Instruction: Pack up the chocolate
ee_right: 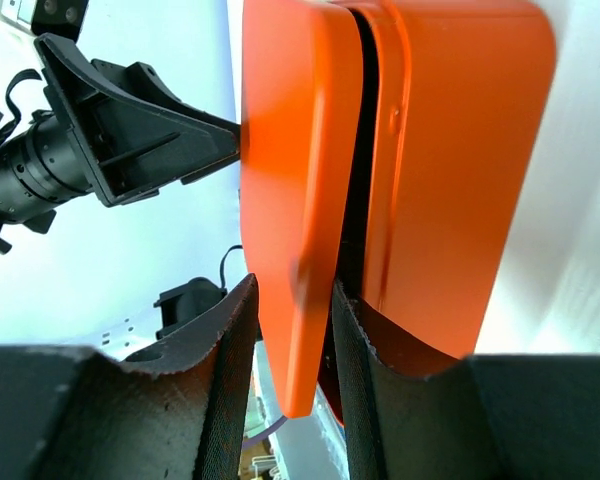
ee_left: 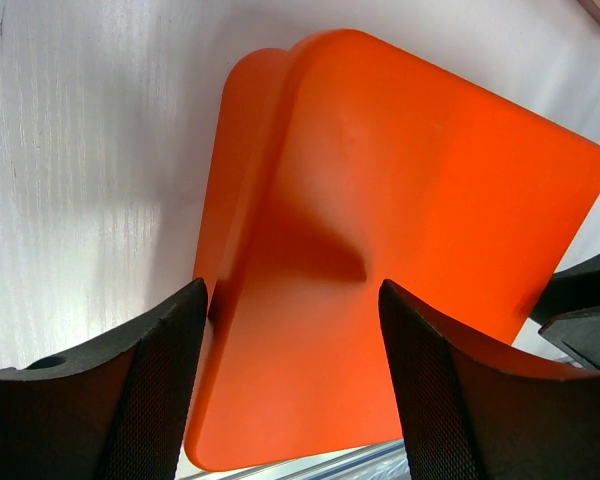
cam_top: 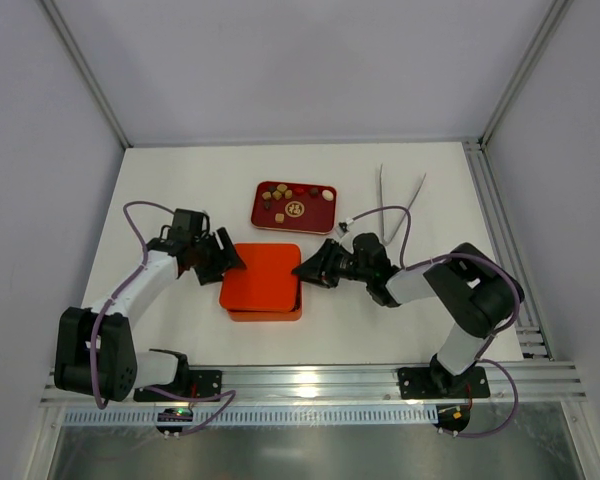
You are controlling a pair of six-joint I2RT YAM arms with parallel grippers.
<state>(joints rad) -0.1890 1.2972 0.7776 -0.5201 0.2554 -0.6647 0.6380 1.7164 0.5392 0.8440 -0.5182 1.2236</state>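
The chocolate, several small brown, tan and cream pieces, lies in the dark red tray at the back. In front of it stands the orange box. Its lid is lifted slightly off the base on the right side. My right gripper is shut on the lid's right edge, one finger in the gap under it. My left gripper stands open at the box's left side, one finger on top of the orange lid, the other against that side.
Metal tongs lie at the back right of the white table. An aluminium rail runs along the near edge by the arm bases. The right gripper's tip shows at the edge of the left wrist view.
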